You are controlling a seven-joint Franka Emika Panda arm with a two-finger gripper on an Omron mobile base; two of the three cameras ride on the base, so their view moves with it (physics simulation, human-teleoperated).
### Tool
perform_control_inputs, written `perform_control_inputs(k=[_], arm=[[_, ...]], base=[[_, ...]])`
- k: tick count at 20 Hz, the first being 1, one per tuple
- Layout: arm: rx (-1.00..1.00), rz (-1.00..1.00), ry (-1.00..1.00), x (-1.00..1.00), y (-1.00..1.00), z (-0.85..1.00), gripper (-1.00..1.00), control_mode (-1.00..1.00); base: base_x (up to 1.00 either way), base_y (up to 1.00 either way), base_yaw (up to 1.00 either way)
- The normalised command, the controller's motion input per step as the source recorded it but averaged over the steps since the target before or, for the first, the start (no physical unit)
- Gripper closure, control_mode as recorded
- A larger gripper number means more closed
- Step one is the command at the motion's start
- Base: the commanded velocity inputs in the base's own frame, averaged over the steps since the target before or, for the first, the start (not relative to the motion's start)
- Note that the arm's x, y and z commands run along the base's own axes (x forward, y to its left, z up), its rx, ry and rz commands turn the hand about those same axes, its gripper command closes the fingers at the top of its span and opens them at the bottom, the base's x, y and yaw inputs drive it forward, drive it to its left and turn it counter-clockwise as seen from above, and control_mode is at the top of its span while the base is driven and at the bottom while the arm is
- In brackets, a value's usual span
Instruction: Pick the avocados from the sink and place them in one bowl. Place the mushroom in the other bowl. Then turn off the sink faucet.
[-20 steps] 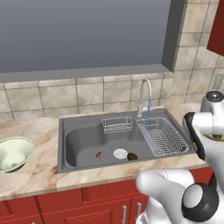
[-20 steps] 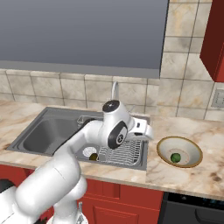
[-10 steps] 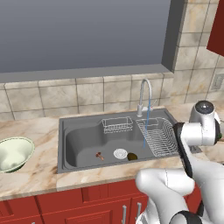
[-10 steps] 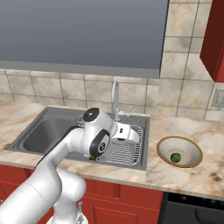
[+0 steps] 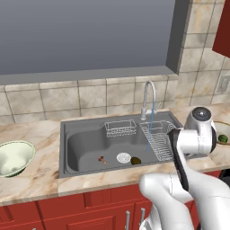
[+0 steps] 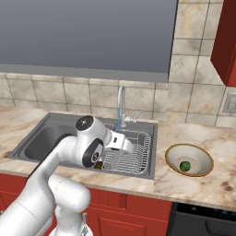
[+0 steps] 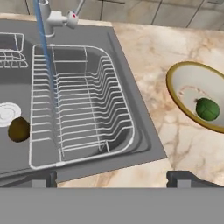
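The bright green avocado (image 7: 207, 109) lies in the shallow tan bowl (image 7: 179, 94) on the counter right of the sink (image 5: 85, 143). On the basin floor, the dark olive avocado (image 7: 19, 129) rests beside the white drain (image 7: 6, 112), and the small reddish mushroom (image 5: 102, 159) lies farther left. Water runs from the chrome faucet (image 5: 148, 96) in a thin blue stream (image 7: 46, 57). My gripper (image 7: 112, 178) hovers open and empty over the sink's right front corner, between the wire rack (image 7: 78, 105) and the tan bowl. The pale green-cream bowl (image 5: 13, 157) stands on the counter at far left.
A small wire basket (image 5: 120, 129) hangs at the sink's back wall. Marble counter (image 7: 153, 52) runs on both sides of the basin, with tiled wall and a window behind. My white arm (image 5: 197, 134) crosses the sink's right end.
My hand has swung left, away from the tan bowl and over the sink's right end. The jaws stay open and empty. The green avocado rests in the tan bowl.
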Motion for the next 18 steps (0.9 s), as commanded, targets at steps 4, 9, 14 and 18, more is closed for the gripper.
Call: perform_control_inputs(k=[4, 9, 14, 18], arm=[[0.13, 0.02, 0.04, 0.08, 0.41, 0.0, -1.0, -1.0], [0.11, 0.07, 0.03, 0.13, 0.4, 0.0, -1.0, -1.0], [0.02, 0.07, 0.04, 0.05, 0.5, -0.03, -1.0, -1.0], [0.0, 0.04, 0.09, 0.11, 0.6, -0.18, -1.0, -1.0]], base=[[0.0, 0.0, 0.0], [0.0, 0.0, 0.0], [0.0, 0.0, 0.0], [0.0, 0.0, 0.0]])
